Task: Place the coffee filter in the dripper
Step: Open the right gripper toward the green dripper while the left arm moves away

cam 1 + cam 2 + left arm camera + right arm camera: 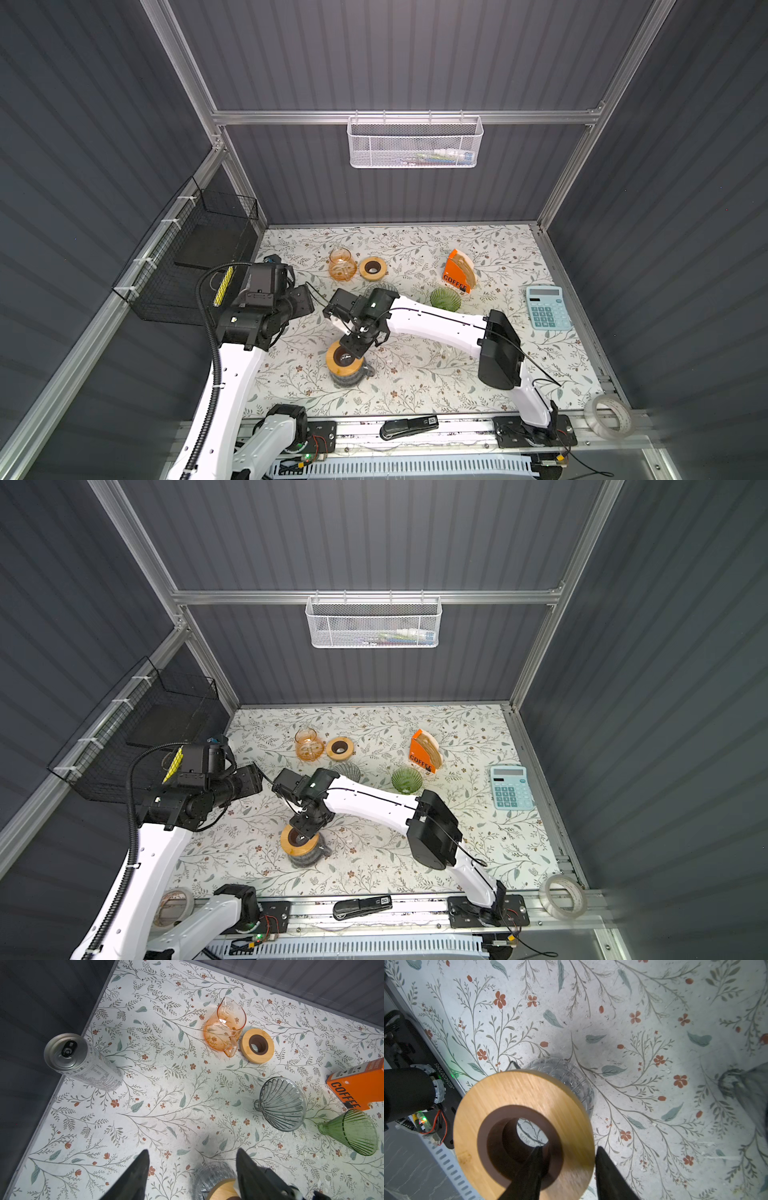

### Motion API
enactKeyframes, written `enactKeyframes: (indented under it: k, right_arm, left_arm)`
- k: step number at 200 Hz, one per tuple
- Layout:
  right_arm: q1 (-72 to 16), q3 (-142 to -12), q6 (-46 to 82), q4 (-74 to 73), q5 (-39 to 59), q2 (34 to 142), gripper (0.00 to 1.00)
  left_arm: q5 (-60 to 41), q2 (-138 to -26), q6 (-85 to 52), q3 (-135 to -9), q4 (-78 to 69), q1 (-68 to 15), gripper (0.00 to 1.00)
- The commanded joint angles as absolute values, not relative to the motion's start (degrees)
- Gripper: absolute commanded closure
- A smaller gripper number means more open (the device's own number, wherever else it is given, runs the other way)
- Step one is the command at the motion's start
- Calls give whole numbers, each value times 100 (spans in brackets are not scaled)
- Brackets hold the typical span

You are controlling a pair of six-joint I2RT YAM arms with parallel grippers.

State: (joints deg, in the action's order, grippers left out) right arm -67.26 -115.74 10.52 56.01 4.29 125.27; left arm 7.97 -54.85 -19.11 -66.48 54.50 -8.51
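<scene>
By the left edge of the tabletop [415,395] stood a silver can [82,1061]. The left gripper [192,1152] hung over the left part of the tabletop with its jaws well apart and nothing between them. Toward the far edge sat an orange glass jug [343,264] with a loose wooden ring [372,268] just beside it. Nearer the front edge stood a clear glass carafe [351,376], topped by a wooden collar [345,359]. The right gripper [569,1149] had reached across to it and straddled the collar's wall, one finger down the hole and the other against the outer rim. Right of the middle lay a grey dripper [282,1103] and a green dripper [444,298], near each other. The coffee filters [464,266] were stacked in an orange box [455,278] just behind the green one, toward the far edge. A blue calculator [547,307] lay by the right edge.
</scene>
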Motion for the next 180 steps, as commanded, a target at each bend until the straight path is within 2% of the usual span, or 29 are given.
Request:
enactKeyframes:
  k: [1,67,122,180]
  right_arm:
    - [-6771,-11475,1125,5715,349,12265,56]
    - [-6763,-11265,1248,5282,568,11720,54]
    - [-6444,-10831,1491,4695,870,11276,54]
    - [-5638,-9288,1675,4011,617,10049,54]
  left_arm:
    - [755,-5438,-1920,-6773,5549,-817,33]
    - [627,-5541,-1860,-6898,5530,-817,33]
    - [-154,-5848,-1655,-6760,4799,-817,34]
    - [-859,-6613,-1910,-7053,4141,-918,35]
